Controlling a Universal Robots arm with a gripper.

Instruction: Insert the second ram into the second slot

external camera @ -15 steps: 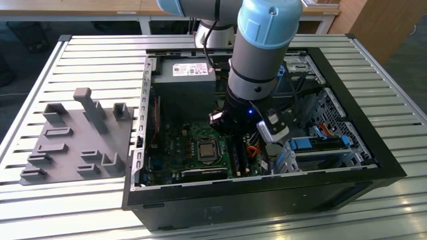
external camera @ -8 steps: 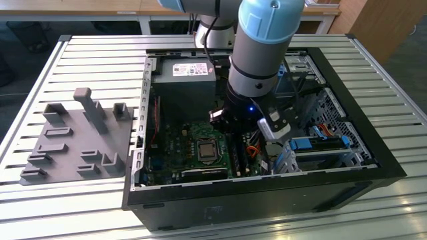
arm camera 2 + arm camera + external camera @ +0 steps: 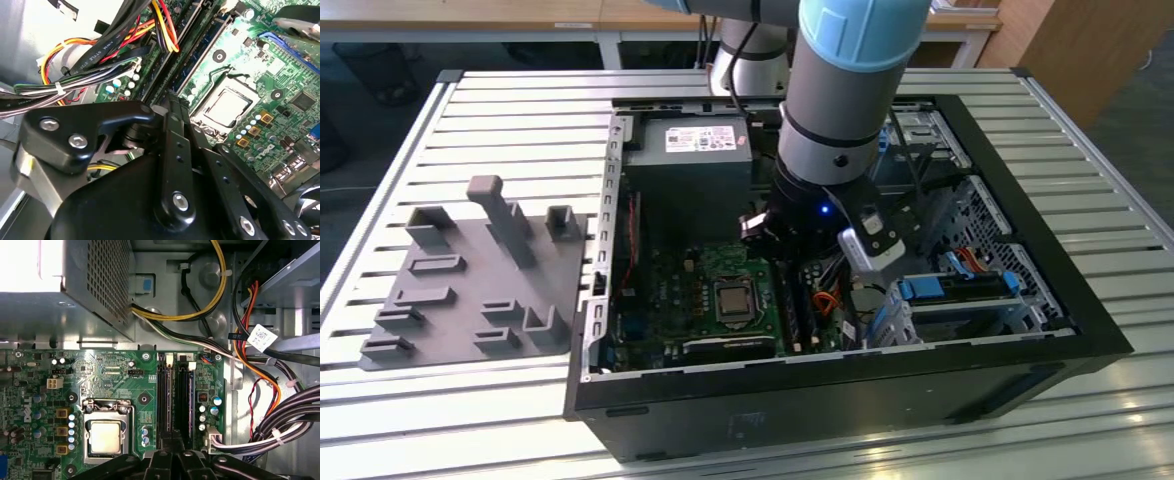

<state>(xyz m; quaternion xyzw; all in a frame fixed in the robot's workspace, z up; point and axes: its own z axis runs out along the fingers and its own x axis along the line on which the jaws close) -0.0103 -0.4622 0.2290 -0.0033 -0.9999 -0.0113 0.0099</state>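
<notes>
Pincer down over the RAM slots inside the open case

Arm (image 3: 847, 90) reaches down into the open PC case (image 3: 1067, 300) on the slatted table (image 3: 520, 110). The pincer (image 3: 172, 452) sits low over the motherboard (image 3: 110, 375), right at the end of the RAM slots (image 3: 165, 400), beside the CPU socket (image 3: 106, 435). In the first wrist view its dark fingers (image 3: 160, 460) are drawn together at the slot ends; cannot tell if they pinch anything. A blue stick, the second ram (image 3: 190, 402), lies seated along the slot next to the cable side. Cable bundle (image 3: 280, 430) runs just beside. Grey fixture tray (image 3: 467, 280) lies on the table at the exterior view's left, close beside the case
</notes>
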